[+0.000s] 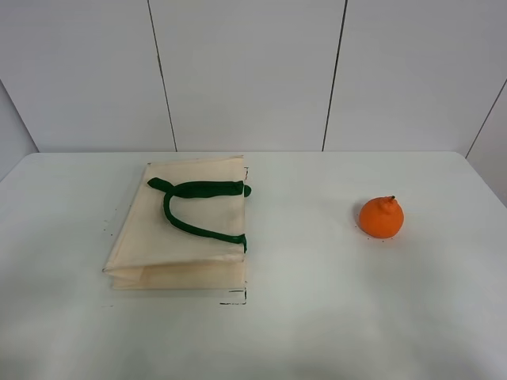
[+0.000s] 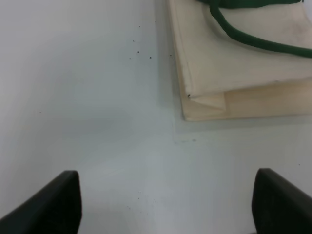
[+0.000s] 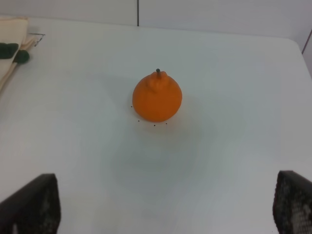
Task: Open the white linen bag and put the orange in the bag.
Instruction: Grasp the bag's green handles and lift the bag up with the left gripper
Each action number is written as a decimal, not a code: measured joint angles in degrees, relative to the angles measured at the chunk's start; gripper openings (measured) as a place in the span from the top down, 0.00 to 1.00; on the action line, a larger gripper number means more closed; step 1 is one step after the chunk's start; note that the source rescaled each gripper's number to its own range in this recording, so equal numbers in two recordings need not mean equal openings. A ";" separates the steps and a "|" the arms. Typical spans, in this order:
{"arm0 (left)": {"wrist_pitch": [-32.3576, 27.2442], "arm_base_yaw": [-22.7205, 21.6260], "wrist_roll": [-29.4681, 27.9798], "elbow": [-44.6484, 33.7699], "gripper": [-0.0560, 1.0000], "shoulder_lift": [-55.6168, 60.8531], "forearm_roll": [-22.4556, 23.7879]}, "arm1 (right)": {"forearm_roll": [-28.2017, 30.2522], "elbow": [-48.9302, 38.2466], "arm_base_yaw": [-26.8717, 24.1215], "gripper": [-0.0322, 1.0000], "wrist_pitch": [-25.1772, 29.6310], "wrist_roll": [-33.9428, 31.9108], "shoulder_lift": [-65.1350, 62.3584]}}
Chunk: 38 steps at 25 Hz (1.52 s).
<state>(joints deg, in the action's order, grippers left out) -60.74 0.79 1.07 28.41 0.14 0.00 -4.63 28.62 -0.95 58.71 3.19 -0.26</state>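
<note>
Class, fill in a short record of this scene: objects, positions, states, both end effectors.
Surface: white table
Bag: cream-white rectangular cloth tote with dark green strap handles, lying flat, closed, on the left
Fruit: small round bright orange, stem up, on the right, apart from the tote
Left end effector: open, empty, near the tote's corner
Right end effector: open, empty, facing the orange

white table (image 1: 333,332) | panelled white wall (image 1: 245,71) | black corner mark (image 1: 236,302)
</note>
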 joint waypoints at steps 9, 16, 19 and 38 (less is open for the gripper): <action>0.42 0.00 0.00 0.07 0.06 0.00 0.00 | 0.00 0.00 0.00 0.00 0.00 0.00 0.00; 0.92 0.00 0.00 4.40 0.00 -11.46 0.00 | 0.00 0.00 0.00 0.00 0.00 0.00 0.00; 3.01 0.00 0.00 9.39 0.00 -23.43 0.00 | 0.00 0.00 0.00 0.00 0.00 0.00 0.00; 7.90 1.70 -5.45 54.74 0.00 -103.01 -0.32 | 0.00 0.00 0.00 0.00 0.00 0.00 0.00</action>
<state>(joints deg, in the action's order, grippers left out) -52.84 2.50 -4.38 83.15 -102.86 -0.32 -4.63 28.62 -0.95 58.71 3.19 -0.26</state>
